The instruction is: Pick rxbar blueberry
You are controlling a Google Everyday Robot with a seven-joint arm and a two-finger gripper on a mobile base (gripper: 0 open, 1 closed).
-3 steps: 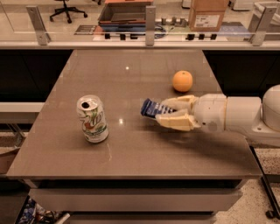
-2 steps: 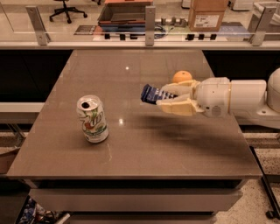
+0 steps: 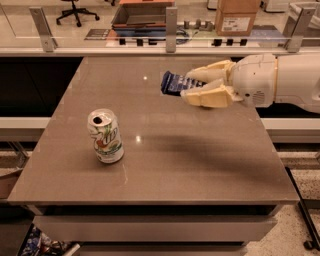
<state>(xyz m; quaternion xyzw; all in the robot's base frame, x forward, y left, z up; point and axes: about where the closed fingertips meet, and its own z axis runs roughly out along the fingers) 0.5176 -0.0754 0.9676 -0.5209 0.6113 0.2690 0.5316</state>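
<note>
The rxbar blueberry (image 3: 174, 83) is a dark blue wrapped bar with white lettering. It is held in the air above the brown table (image 3: 165, 150), its left end sticking out of my gripper (image 3: 197, 86). The cream fingers (image 3: 207, 96) are closed on the bar from above and below. The white arm comes in from the right edge. The bar's right half is hidden between the fingers.
A white and green soda can (image 3: 105, 136) stands upright at the table's left front. A railing with glass panels (image 3: 170, 30) runs behind the table's far edge. A cardboard box (image 3: 236, 16) and an office chair (image 3: 75, 9) are beyond it.
My gripper has risen with the blue bar, from just above the table to well above it. It now hides the orange that showed behind it.
</note>
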